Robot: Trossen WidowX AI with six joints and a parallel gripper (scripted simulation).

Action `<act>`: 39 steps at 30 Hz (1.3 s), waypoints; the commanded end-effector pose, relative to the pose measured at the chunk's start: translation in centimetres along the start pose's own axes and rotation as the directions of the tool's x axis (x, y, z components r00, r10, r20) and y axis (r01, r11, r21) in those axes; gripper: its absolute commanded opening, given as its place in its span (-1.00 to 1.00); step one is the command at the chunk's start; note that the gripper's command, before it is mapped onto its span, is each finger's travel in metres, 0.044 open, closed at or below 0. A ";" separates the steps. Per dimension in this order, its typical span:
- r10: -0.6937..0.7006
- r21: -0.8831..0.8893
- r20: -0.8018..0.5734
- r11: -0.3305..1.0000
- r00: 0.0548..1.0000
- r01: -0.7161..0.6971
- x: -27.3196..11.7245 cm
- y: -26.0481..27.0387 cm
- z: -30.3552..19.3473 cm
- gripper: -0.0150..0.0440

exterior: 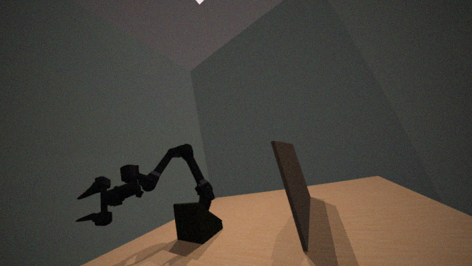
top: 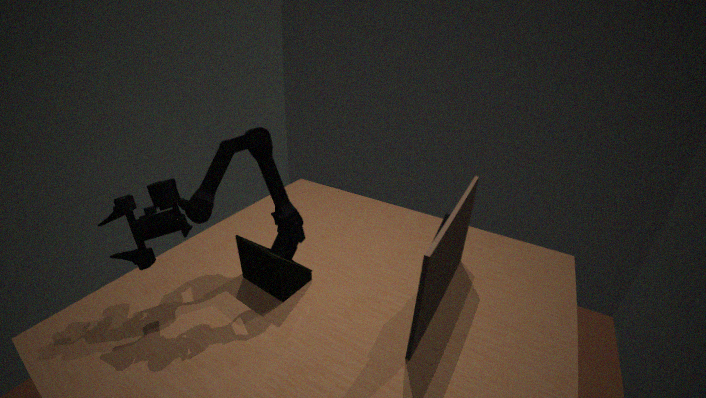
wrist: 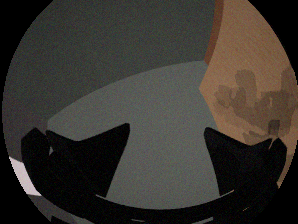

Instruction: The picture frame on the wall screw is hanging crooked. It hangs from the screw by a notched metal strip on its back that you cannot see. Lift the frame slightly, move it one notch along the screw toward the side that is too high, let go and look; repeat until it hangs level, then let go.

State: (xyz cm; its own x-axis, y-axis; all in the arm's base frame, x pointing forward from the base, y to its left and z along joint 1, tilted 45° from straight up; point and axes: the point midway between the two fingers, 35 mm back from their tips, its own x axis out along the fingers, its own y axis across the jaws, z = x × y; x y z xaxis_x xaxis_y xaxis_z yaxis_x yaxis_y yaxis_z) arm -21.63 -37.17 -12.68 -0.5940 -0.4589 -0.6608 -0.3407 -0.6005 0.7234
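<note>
An upright brown board (top: 445,265) (exterior: 294,180) stands on the table, seen from behind and nearly edge-on. A small dark piece (top: 443,223) juts past its top edge on the side toward the arm; it may be a corner of the picture frame. The frame's front, its tilt and the screw are hidden in all views. My gripper (top: 105,241) (exterior: 77,210) (wrist: 169,129) is open and empty, held above the table's left side. It points away from the board, with the arm's base between them.
A dark block (top: 272,270) (exterior: 195,222) stands at the arm's base. The wooden table (top: 350,240) (exterior: 374,200) carries the arm and the board; its corner shows in the wrist view, with the arm's shadow on it. Grey walls (top: 450,100) (exterior: 267,117) stand beyond.
</note>
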 end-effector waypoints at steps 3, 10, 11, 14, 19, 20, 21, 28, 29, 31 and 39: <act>0.026 0.001 -0.049 1.000 0.998 -0.026 -1.5 1.6 -1.8 0.60; 0.118 0.016 -0.271 0.993 0.955 -0.118 -9.9 6.6 -9.2 0.39; 0.127 0.021 -0.306 0.992 0.944 -0.127 -11.2 7.1 -10.2 0.39; 0.150 0.037 -0.408 0.988 0.900 -0.147 -15.6 8.3 -12.9 0.39; 0.168 0.061 -0.570 0.985 0.805 -0.162 -23.2 9.2 -16.4 0.39; 0.169 0.065 -0.600 0.985 0.782 -0.163 -24.8 9.3 -17.0 0.39; 0.169 0.069 -0.631 0.984 0.757 -0.162 -26.4 9.2 -17.5 0.39; 0.139 0.078 -0.826 0.988 0.546 -0.133 -38.0 7.7 -19.3 0.39; 0.130 0.076 -0.850 0.989 0.511 -0.126 -39.7 7.3 -19.3 0.39; 0.109 0.068 -0.894 0.992 0.435 -0.109 -42.9 6.4 -19.0 0.39; -0.016 -0.019 -0.996 0.999 0.089 -0.034 -54.7 1.6 -15.2 0.39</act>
State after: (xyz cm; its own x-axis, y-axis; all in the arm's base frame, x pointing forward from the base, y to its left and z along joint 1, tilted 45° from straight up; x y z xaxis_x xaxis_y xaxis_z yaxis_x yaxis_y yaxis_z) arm 19.51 -28.07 20.08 0.5455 -0.7778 -0.3122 -0.3231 -0.5389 0.7780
